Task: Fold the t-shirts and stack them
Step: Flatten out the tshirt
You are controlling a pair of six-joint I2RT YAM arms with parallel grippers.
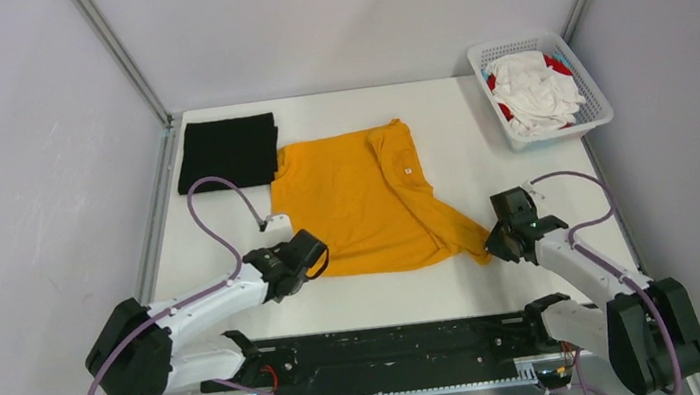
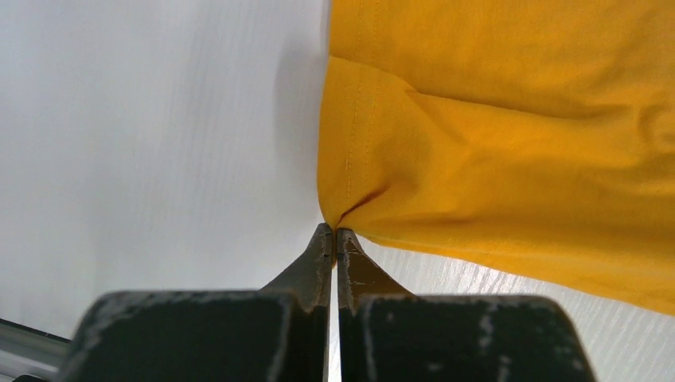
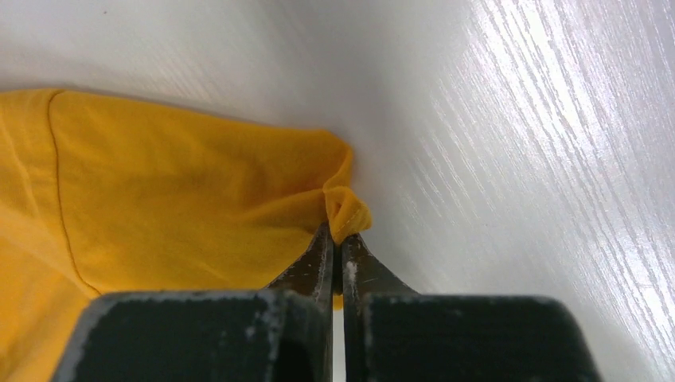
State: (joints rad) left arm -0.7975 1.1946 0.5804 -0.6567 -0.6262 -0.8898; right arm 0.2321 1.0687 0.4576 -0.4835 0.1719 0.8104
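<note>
The orange shirt (image 1: 357, 202) lies flat in the middle of the table (image 1: 379, 300), with the folded black shirt (image 1: 227, 150) touching its far left corner and the basket (image 1: 601, 112) well apart at the far right. Each arm grips one near corner. The left jaws are clenched on the near left corner, and the right jaws pinch the near right tip, which is drawn out to a point past the body of the shirt. The near hem therefore runs left to right between the two pairs of jaws, roughly level. All the remaining cloth lies beyond them, toward the far edge. Any fold would likely carry this hem away from the bases, both arms together.
</note>
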